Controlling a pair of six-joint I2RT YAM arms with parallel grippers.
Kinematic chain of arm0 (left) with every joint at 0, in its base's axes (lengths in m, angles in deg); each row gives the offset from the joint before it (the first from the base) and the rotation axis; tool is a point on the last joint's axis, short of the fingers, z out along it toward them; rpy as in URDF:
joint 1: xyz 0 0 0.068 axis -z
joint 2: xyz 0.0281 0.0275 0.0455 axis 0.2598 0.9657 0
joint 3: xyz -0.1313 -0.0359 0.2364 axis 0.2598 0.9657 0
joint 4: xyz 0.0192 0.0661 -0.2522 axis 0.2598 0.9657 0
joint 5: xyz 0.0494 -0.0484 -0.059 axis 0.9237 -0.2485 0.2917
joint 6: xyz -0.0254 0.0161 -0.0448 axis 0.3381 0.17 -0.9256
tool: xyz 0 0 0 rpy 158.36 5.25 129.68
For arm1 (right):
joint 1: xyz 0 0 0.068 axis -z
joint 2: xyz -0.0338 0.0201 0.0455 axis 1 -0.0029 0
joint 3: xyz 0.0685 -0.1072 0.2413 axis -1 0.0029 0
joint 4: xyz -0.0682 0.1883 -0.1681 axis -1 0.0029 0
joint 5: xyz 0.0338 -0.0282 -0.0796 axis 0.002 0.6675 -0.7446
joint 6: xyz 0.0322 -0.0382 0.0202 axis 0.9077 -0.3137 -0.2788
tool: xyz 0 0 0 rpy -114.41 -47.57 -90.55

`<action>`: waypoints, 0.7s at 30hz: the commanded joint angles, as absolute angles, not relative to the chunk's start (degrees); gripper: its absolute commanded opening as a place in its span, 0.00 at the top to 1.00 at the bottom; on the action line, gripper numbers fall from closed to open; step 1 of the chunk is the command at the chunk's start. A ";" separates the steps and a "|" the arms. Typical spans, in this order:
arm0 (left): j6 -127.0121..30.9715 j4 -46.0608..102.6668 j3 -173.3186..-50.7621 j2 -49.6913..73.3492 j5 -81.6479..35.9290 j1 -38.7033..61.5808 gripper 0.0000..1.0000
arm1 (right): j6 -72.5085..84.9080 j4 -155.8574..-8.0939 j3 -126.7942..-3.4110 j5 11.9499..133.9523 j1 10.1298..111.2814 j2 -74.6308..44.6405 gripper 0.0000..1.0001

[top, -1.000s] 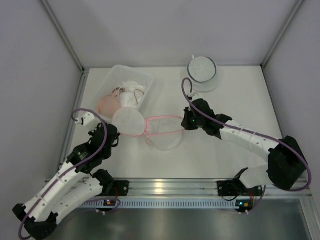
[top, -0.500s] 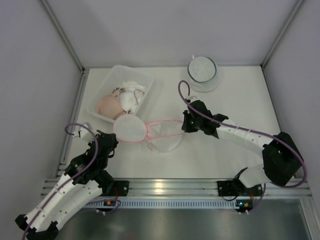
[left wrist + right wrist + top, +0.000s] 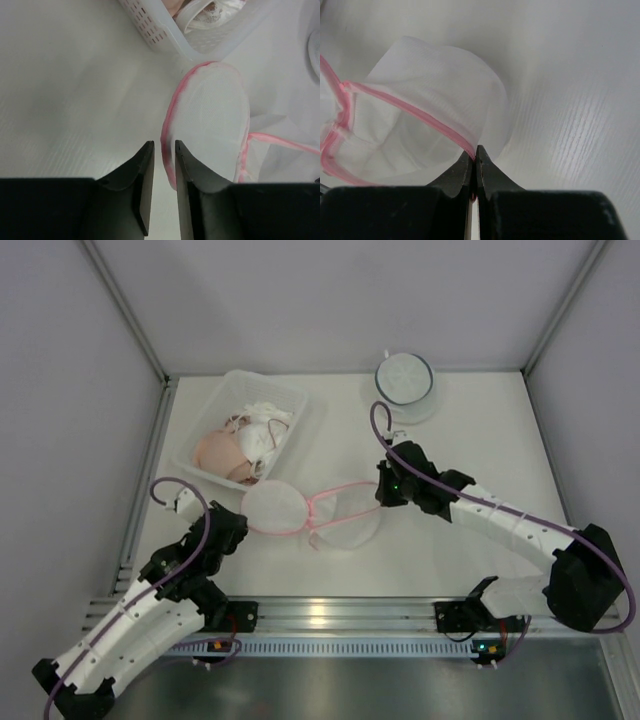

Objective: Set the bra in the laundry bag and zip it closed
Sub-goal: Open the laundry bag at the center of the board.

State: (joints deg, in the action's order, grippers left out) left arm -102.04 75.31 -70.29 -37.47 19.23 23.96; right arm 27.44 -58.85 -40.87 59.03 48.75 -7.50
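A white desk [image 3: 480, 440] fills the enclosure, its finely grained surface evenly lit and marked only by soft shadows. Plain pale grey walls [image 3: 340, 300] rise at 9, 12 and 3 o'clock, joined by slim metal corner posts [image 3: 125, 305]. At 6 o'clock an aluminium rail [image 3: 340, 615] edges the desk, catching glare.

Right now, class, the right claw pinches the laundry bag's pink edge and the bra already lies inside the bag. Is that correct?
Not quite. The right claw does pinch the pink edge of the laundry bag, but the bra lies in the white basket, not the bag; the top external view shows it.
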 commanded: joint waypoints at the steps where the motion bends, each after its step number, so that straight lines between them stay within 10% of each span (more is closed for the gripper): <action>1: -100.35 72.86 -70.98 -35.81 17.83 23.70 0.67 | 27.42 -57.70 -40.54 58.28 49.32 -7.39 1.00; 5: -93.32 73.21 -76.85 -33.35 20.37 23.70 0.01 | 27.42 -57.61 -41.40 58.55 49.40 -7.65 1.00; 15: -71.87 69.96 -92.42 -22.29 23.29 23.61 0.01 | 27.16 -58.14 -41.32 59.51 49.40 -8.97 0.93; 21: -74.67 68.56 -96.55 -7.43 20.30 22.12 0.01 | 23.92 -52.61 -48.34 60.30 49.40 -7.66 0.32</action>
State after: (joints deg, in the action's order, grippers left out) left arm -76.45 70.61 -94.39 -11.85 22.44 23.24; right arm 26.37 -54.69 -42.09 59.97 48.77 -8.98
